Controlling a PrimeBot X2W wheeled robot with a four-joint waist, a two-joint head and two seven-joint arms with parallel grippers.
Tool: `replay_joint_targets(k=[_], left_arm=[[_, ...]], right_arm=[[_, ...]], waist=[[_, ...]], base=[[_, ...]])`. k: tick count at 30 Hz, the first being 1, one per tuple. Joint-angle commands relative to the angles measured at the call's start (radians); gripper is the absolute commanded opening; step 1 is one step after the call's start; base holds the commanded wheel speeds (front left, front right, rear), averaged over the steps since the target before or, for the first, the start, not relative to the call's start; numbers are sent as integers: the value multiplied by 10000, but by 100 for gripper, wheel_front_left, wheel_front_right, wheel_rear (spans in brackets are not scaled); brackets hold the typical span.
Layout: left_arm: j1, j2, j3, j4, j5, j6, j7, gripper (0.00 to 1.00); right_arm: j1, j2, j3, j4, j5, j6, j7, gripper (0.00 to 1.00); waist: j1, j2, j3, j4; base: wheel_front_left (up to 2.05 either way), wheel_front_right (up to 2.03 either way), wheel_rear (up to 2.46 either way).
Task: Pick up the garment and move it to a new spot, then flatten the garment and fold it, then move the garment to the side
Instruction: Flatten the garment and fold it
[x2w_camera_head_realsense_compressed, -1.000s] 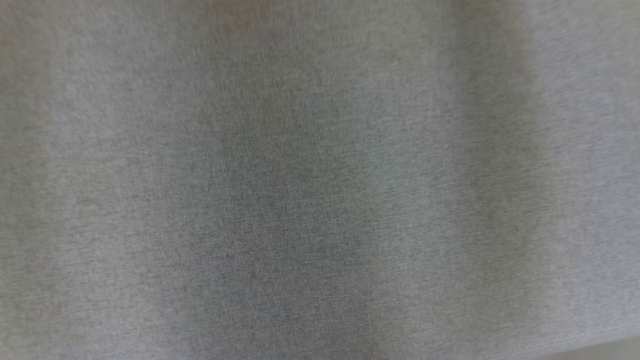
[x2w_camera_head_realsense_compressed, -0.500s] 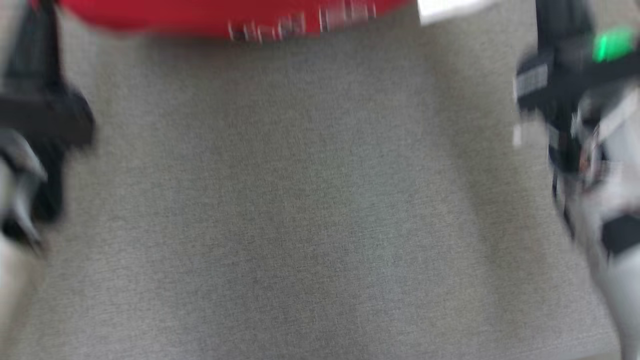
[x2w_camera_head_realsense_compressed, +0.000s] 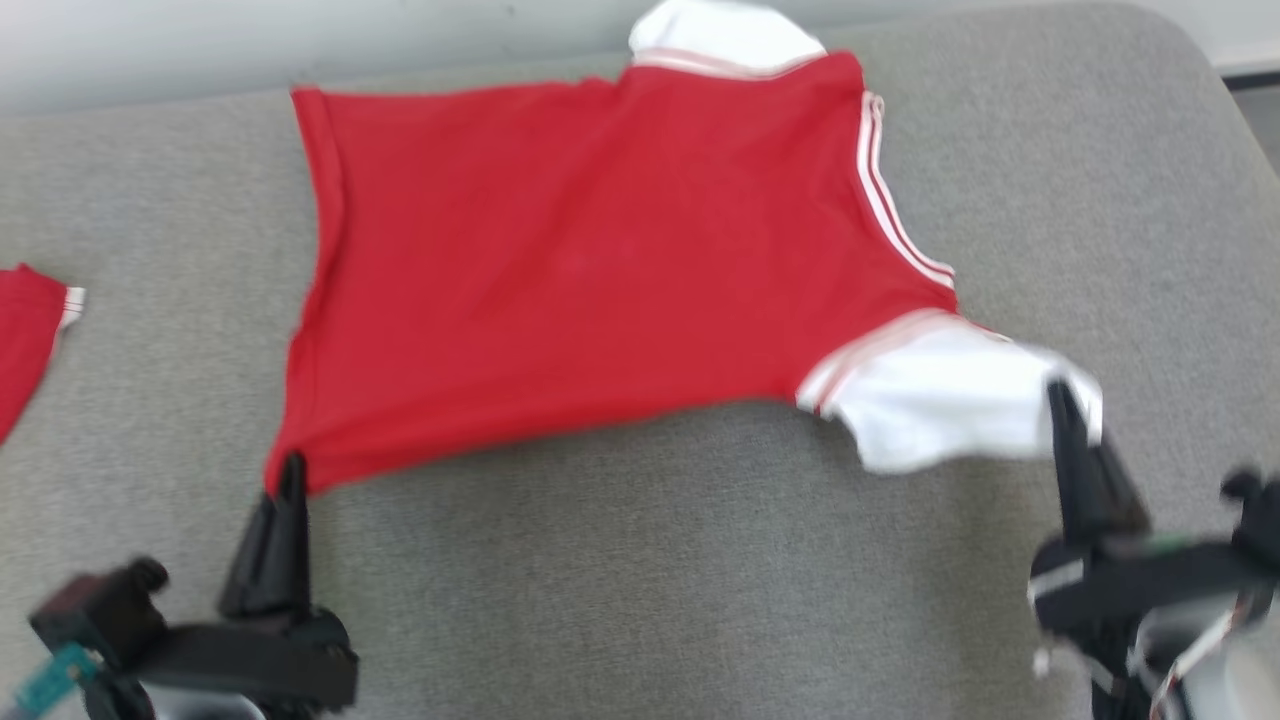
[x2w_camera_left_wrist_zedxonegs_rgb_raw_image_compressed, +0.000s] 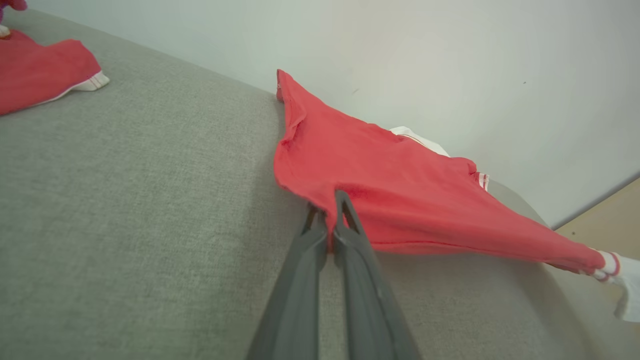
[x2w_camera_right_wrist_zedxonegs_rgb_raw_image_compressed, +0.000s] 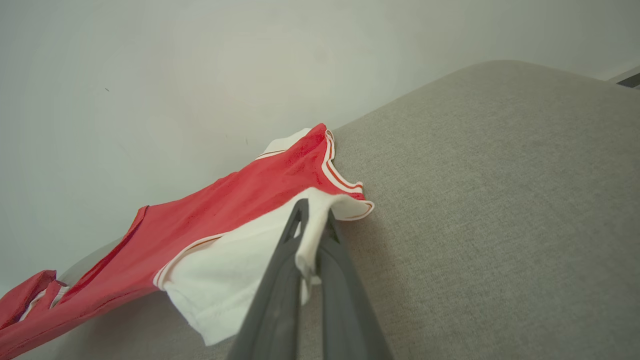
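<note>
Jaws of the left gripper (x2w_camera_head_realsense_compressed: 292, 478) were pressed together on the near hem corner of the red garment (x2w_camera_head_realsense_compressed: 600, 260), as the left wrist view confirmed, with red cloth pinched between the two dark fingers (x2w_camera_left_wrist_zedxonegs_rgb_raw_image_compressed: 345, 235). Jaws of the right gripper (x2w_camera_head_realsense_compressed: 1060, 405) were likewise closed, pinching the edge of the near white sleeve (x2w_camera_head_realsense_compressed: 950, 410); the right wrist view showed white fabric caught between the fingers (x2w_camera_right_wrist_zedxonegs_rgb_raw_image_compressed: 280, 280).

Both grippers sat low in the head view, well apart, fingers pointing away from the robot and angled down toward the grey upholstered surface (x2w_camera_head_realsense_compressed: 640, 560).

Inspection found the garment spread on the far half of that surface, close to the pale wall (x2w_camera_head_realsense_compressed: 200, 40). Its long axis ran across the head view: hem toward the robot's left, sleeves and shoulders toward the right. The second white sleeve (x2w_camera_head_realsense_compressed: 725, 35) lay at the far edge. The near edge was drawn taut between the two grips.

A separate red cloth (x2w_camera_head_realsense_compressed: 25, 340) lay at the far left, apart from the garment.
</note>
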Motion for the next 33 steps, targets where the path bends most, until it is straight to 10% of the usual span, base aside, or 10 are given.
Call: replay_joint_targets(k=[1, 20, 33], left_arm=[[263, -254, 150, 38, 95, -56, -8, 0], [3333, -2128, 749, 1244, 1453, -1035, -9, 0], [2721, -2164, 840, 1065, 2457, -1344, -9, 0]], right_arm=[[467, 234, -163, -120, -40, 4, 64, 0], [4855, 1221, -1684, -1040, -578, 4, 1573, 0], [3581, 1208, -1463, -722, -550, 4, 1790, 0]], waist=[[2, 1, -248, 205], [2, 1, -1456, 627], [2, 1, -1419, 607]], base=[[0, 0, 0], [0, 0, 0], [0, 0, 0]])
